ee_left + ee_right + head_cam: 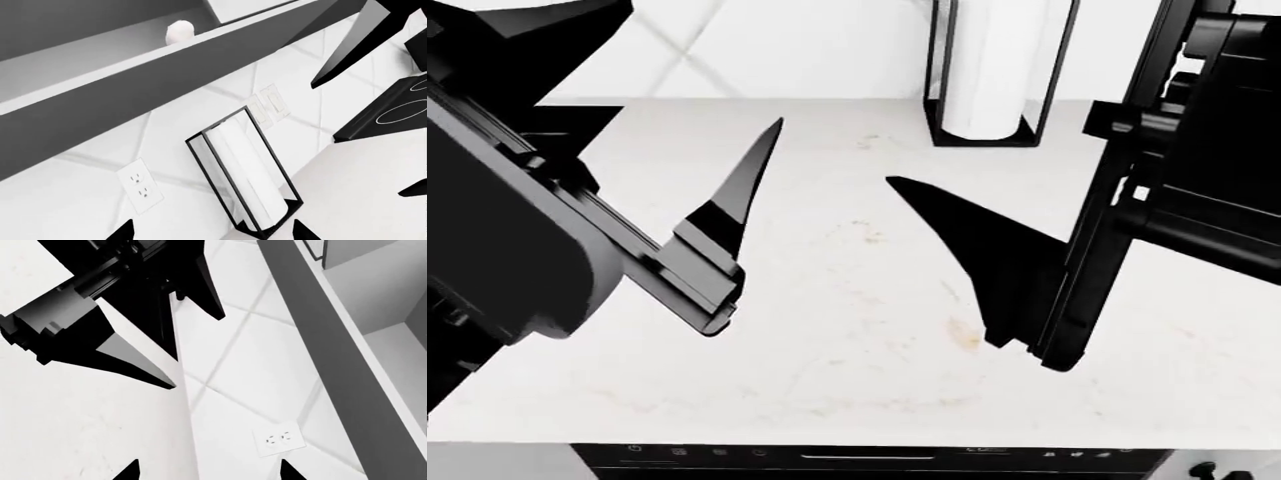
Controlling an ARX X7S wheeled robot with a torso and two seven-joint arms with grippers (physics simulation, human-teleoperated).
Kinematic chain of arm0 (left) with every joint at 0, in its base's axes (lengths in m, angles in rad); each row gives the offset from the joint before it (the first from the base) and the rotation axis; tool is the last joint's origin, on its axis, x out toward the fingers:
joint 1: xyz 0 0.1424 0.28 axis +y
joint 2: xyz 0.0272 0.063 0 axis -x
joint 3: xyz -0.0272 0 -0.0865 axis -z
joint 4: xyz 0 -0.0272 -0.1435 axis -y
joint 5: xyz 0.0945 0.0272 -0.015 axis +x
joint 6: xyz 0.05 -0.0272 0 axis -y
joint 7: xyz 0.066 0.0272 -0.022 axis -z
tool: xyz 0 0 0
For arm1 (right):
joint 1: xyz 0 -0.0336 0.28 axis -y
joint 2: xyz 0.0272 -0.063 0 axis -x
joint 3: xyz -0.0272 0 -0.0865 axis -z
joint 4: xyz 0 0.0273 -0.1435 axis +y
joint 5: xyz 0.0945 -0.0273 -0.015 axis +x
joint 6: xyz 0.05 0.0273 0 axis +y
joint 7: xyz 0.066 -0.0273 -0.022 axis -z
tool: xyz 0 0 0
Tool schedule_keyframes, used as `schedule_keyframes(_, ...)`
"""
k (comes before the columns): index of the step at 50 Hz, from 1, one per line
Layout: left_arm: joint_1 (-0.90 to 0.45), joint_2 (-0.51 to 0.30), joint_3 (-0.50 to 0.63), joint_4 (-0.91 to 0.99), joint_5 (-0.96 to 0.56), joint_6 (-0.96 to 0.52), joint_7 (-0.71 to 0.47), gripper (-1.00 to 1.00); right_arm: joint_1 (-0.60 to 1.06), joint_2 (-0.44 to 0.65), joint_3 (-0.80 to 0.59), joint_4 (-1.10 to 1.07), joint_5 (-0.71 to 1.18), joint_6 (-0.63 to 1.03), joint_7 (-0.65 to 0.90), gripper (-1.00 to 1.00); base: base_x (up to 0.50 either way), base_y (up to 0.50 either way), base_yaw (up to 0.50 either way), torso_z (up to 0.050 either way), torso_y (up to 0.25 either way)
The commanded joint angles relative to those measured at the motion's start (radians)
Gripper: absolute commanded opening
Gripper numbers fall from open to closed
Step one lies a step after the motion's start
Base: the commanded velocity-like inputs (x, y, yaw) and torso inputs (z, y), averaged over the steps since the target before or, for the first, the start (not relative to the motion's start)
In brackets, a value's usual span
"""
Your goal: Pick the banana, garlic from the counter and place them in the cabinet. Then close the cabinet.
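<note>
The garlic (179, 31), a small whitish bulb, sits on the shelf inside the open cabinet (100, 65) above the tiled wall. The banana is out of view. In the left wrist view my left gripper (213, 232) is open with nothing between its tips, facing the wall under the cabinet. My right gripper (208, 472) is also open and holds nothing. It points at the wall where it meets the counter (80, 430). From the head camera, one left finger (741, 195) and one right finger (974, 240) hover above the white counter (827, 370).
A paper-towel roll in a black frame (247, 175) stands on the counter against the wall. The black cooktop (400, 107) lies beyond it. Wall outlets (140, 186) (279, 439) sit below the cabinet's underside (333, 355). The left arm (113, 315) hangs close to the right gripper.
</note>
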Motion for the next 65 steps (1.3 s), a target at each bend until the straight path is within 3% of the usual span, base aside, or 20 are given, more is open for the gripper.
schedule_keyframes(1,0.021,0.003,0.004,0.002,0.017,0.011,-0.001,1.00,-0.011,0.010,-0.001,-0.001,0.005,-0.014,0.015,1.00,0.00,0.19,0.00,0.000,0.000)
schedule_keyframes(31,0.042,0.003,0.006,0.009,0.027,0.028,-0.008,1.00,-0.015,0.011,0.030,-0.009,0.049,-0.029,0.033,1.00,0.00,0.41,0.00,0.000,0.000)
schedule_keyframes(65,0.039,0.003,0.007,0.011,0.027,0.032,-0.009,1.00,-0.006,0.017,0.052,-0.004,0.108,-0.041,0.051,1.00,0.18,-0.07,0.00,0.000,0.000)
